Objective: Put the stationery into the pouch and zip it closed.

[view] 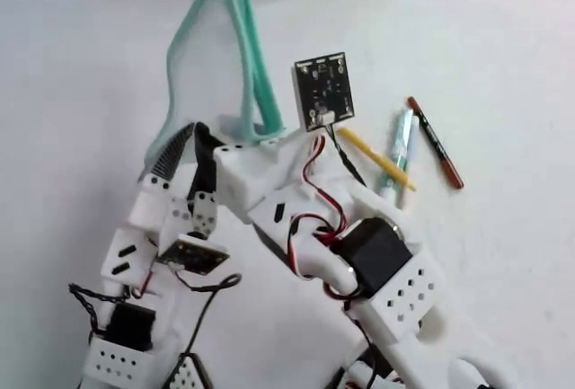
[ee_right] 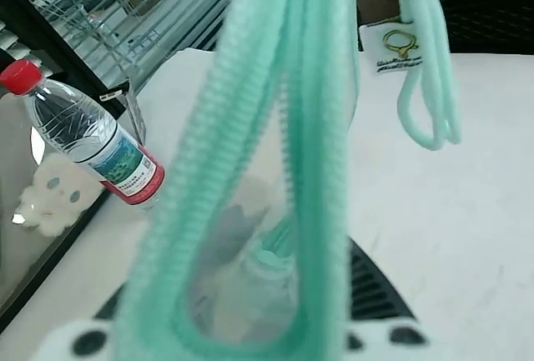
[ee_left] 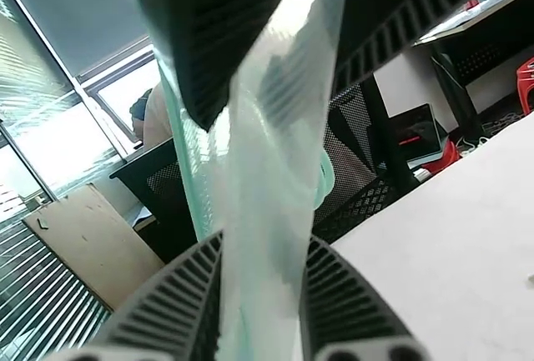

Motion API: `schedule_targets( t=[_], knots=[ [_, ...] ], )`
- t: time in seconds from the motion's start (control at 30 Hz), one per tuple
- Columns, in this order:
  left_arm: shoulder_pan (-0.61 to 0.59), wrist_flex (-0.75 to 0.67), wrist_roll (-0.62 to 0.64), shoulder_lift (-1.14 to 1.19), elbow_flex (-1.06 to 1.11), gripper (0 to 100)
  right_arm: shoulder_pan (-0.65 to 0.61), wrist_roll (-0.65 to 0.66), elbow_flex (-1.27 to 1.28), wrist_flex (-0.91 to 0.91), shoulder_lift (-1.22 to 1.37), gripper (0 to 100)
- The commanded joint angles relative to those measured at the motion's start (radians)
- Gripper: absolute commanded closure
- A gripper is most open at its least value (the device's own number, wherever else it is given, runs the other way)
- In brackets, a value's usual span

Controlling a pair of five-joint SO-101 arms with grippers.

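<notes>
The mint-green translucent pouch [view: 216, 57] stands upright above the table, held between both arms. My left gripper [view: 178, 151] is shut on its lower left edge; in the left wrist view its black ribbed fingers [ee_left: 196, 294] clamp the pouch film [ee_left: 267, 169]. My right gripper [view: 250, 136] is shut on the pouch's right side, where the zip edge [ee_right: 292, 127] runs up from the gripper [ee_right: 267, 315]. Four pens lie on the table right of the arms: a yellow one [view: 377, 160], a teal-and-white one [view: 401, 148], a pale one close beside it and a red-brown one [view: 436, 142].
The pouch's loop strap [ee_right: 427, 86] hangs at its far end. A water bottle [ee_right: 88, 140] with a red cap stands on the table, near its edge. The white table [view: 503, 66] stretches wide behind and to the right of the pens.
</notes>
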Motion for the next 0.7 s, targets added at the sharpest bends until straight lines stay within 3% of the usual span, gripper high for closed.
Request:
schedule_targets(
  t=[0.0, 0.07, 0.17, 0.3, 0.47, 0.67],
  knots=[
    [-0.008, -0.031, 0.005, -0.016, -0.006, 97, -0.016, 0.072, -0.005, 0.056, -0.01, 93.6],
    [-0.008, -0.031, 0.005, -0.016, -0.006, 97, -0.016, 0.178, -0.005, 0.059, -0.01, 83.4],
    [-0.008, -0.031, 0.005, -0.016, -0.006, 97, -0.015, 0.196, 0.0, 0.084, -0.016, 69.8],
    [-0.007, -0.031, 0.005, -0.016, -0.006, 98, -0.027, 0.215, -0.002, 0.131, -0.102, 68.7],
    [-0.01, -0.031, 0.008, -0.016, -0.006, 98, -0.021, 0.345, 0.005, 0.16, -0.289, 68.7],
    [-0.012, -0.029, 0.104, -0.016, -0.006, 98, 0.189, 0.516, 0.005, 0.206, -0.504, 68.7]
  ],
)
